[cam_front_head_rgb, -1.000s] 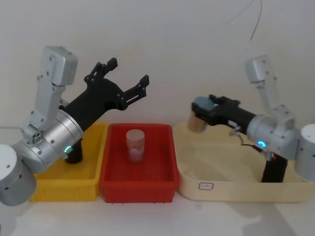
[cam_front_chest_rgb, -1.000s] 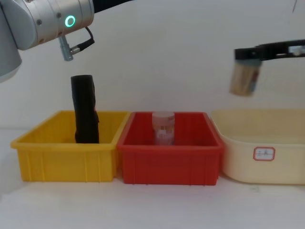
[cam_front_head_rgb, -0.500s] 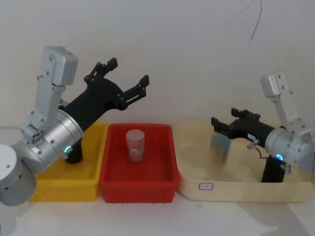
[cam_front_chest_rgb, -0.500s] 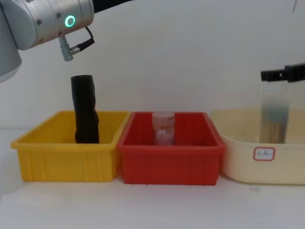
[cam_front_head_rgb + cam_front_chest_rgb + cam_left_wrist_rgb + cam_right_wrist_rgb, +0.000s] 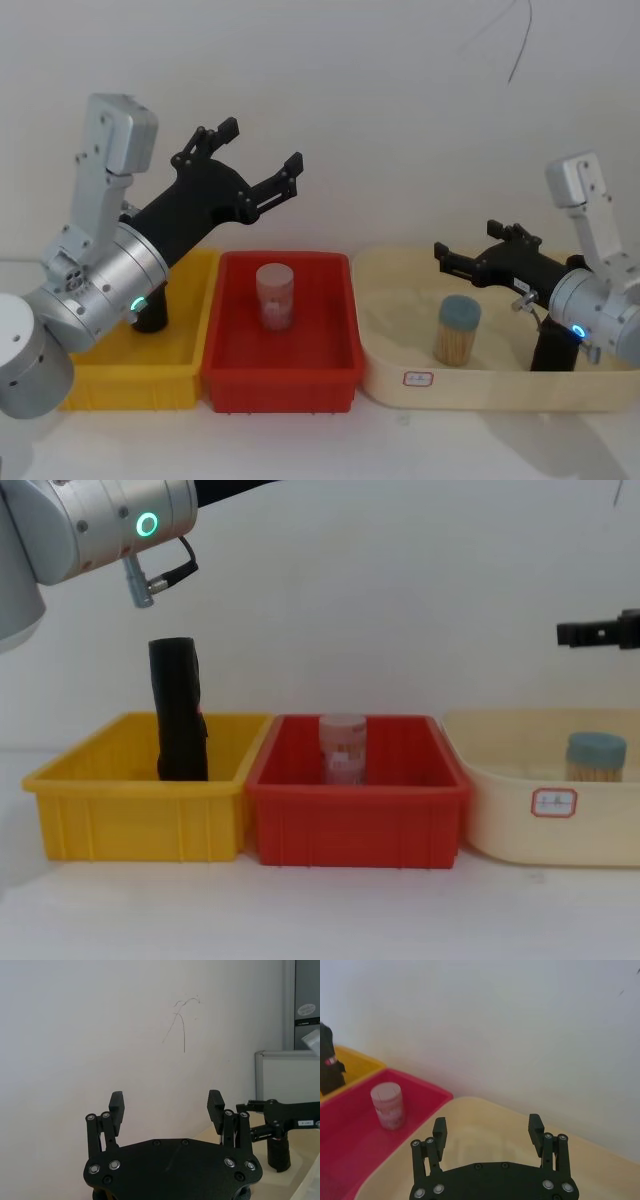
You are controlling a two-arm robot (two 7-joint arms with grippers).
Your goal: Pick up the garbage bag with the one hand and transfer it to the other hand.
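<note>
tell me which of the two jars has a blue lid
The jar in the cream tub, below the right gripper. The other jar, in the red bin, is pinkish with no blue lid.

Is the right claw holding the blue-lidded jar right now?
No, the right claw is open above the cream tub, and the blue-lidded jar stands inside it.

Garbage bag [image 5: 150, 312] mostly hidden behind left arm; base hidden by yellow bin [image 5: 140, 810]
</note>
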